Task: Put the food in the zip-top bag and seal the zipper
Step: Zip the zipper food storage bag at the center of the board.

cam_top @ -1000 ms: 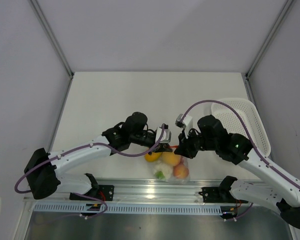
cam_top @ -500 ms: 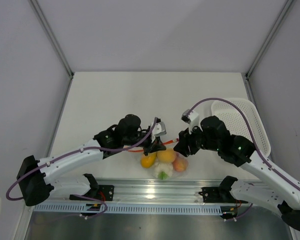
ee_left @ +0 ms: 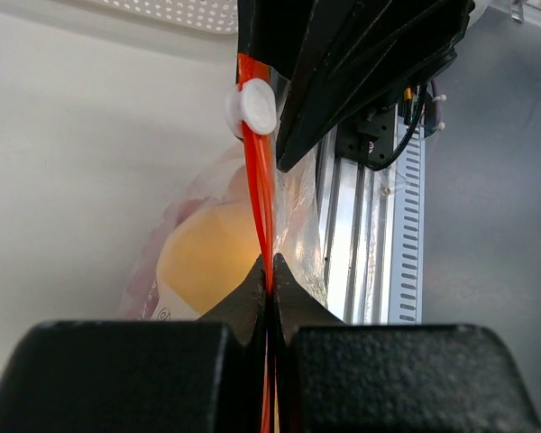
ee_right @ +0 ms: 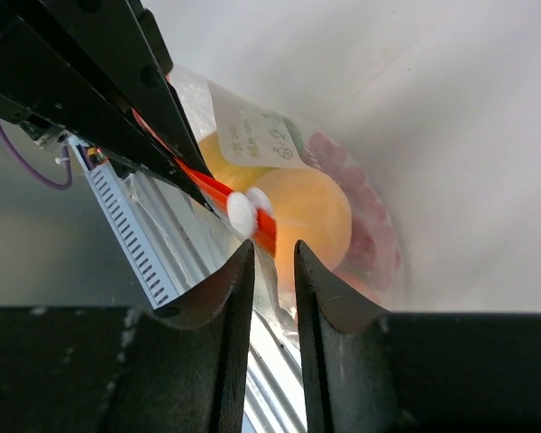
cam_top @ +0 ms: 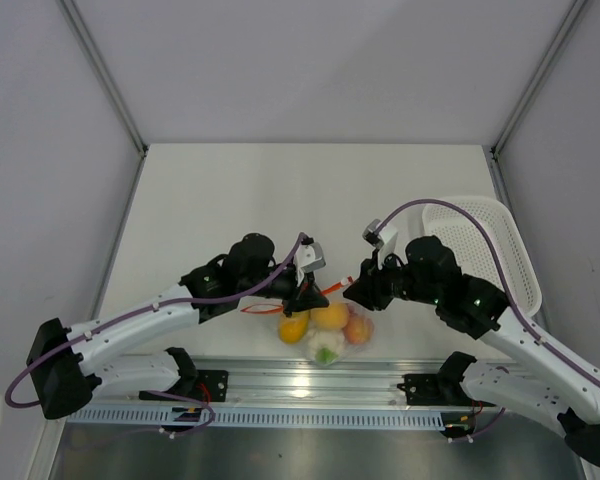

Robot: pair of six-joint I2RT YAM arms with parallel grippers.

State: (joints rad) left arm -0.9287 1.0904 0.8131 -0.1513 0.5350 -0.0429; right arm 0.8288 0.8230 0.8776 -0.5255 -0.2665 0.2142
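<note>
The clear zip-top bag (cam_top: 325, 335) hangs near the table's front edge. It holds the food: an orange fruit (cam_top: 331, 316), a yellow fruit (cam_top: 293, 328), a white-green vegetable piece (cam_top: 326, 348) and a reddish piece (cam_top: 358, 330). My left gripper (cam_top: 310, 293) is shut on the red-orange zipper (ee_left: 260, 180), below its white slider (ee_left: 252, 108). My right gripper (cam_top: 352, 290) is at the strip's other end. In the right wrist view its jaws (ee_right: 273, 248) stand a little apart, around clear bag film, just under the slider (ee_right: 242, 215).
The white perforated basket (cam_top: 490, 250) stands at the right, behind my right arm. The metal mounting rail (cam_top: 310, 380) runs along the front edge just below the bag. Grey walls close in the table's left and right sides.
My left gripper has shifted slightly left. A length of red-orange strip now shows to the left of my left gripper.
</note>
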